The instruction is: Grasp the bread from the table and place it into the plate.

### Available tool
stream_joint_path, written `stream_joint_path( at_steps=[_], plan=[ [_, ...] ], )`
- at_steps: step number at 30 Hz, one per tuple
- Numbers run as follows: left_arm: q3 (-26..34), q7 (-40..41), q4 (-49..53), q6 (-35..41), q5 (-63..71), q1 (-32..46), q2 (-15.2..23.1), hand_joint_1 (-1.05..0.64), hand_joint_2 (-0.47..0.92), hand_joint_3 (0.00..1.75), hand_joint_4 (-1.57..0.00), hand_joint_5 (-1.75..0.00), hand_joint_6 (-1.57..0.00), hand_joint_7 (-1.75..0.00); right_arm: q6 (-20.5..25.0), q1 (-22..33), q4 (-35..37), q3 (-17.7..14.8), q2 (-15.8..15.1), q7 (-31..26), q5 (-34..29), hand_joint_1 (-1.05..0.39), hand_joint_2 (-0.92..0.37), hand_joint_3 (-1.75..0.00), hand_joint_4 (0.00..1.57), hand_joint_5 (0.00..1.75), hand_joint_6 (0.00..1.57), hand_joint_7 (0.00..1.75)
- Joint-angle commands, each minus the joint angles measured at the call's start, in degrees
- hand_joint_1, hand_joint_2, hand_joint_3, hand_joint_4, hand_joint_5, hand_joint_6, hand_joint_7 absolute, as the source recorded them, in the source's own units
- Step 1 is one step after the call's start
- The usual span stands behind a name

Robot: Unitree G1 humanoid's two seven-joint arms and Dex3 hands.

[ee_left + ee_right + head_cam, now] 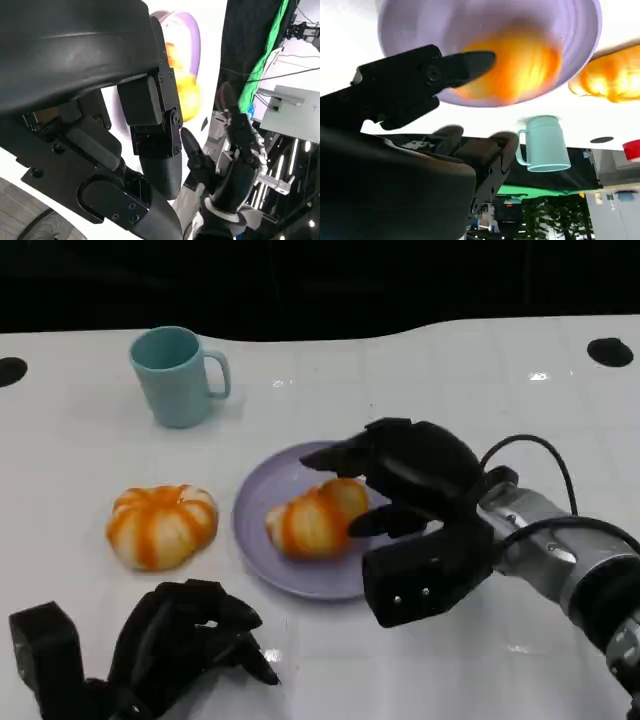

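An orange-striped bread (315, 518) lies on the purple plate (255, 540) in the middle of the table. My right hand (410, 490) hovers over its right end, fingers spread above it and the thumb (380, 522) by its side. In the right wrist view the bread (530, 65) rests in the plate (470, 25), with the thumb (465, 62) across it and the other fingers off it. A second bread (160, 525) sits on the table left of the plate. My left hand (185, 640) hovers near the front edge and holds nothing.
A light blue mug (175, 375) stands at the back left, handle toward the right. Black holes (610, 350) mark the table's far corners. A cable (530, 450) loops over my right wrist. White table spreads right of the plate.
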Motion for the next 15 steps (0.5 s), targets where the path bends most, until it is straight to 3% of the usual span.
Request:
stream_joint_path(
  at_steps=[1,7,11,15],
  plan=[
    [0.2,0.5,-0.4,0.1,0.1,0.3,0.7,-1.05,0.69,0.0,-1.57,-0.61,-1.57,-0.23,1.4,1.7,-3.8,-0.8,-1.7,3.2,1.3,-0.66,-0.92,-0.19,0.11,0.15,0.24,0.0],
    [0.2,0.5,-0.1,-0.2,0.2,0.1,0.8,-1.05,0.7,0.0,-1.57,-0.6,-1.57,-0.23,1.4,4.2,-9.7,-1.9,-4.1,6.0,2.1,-0.7,-0.92,-0.19,0.11,0.17,0.24,0.01],
    [0.4,0.4,-0.1,0.4,-0.2,0.1,0.7,-1.05,0.69,0.0,-1.57,-0.6,-1.57,-0.23,-0.6,7.0,-13.3,-3.0,-6.1,4.9,2.9,-0.69,-0.92,-0.16,0.15,0.21,0.28,0.02],
    [0.4,0.3,0.0,0.0,-0.1,0.0,0.7,-1.05,0.69,0.0,-1.57,-0.6,-1.57,-0.22,-2.4,9.5,-16.0,-4.2,-7.8,4.8,4.0,-0.6,-0.91,-0.09,0.2,0.26,0.35,0.05]
  ],
)
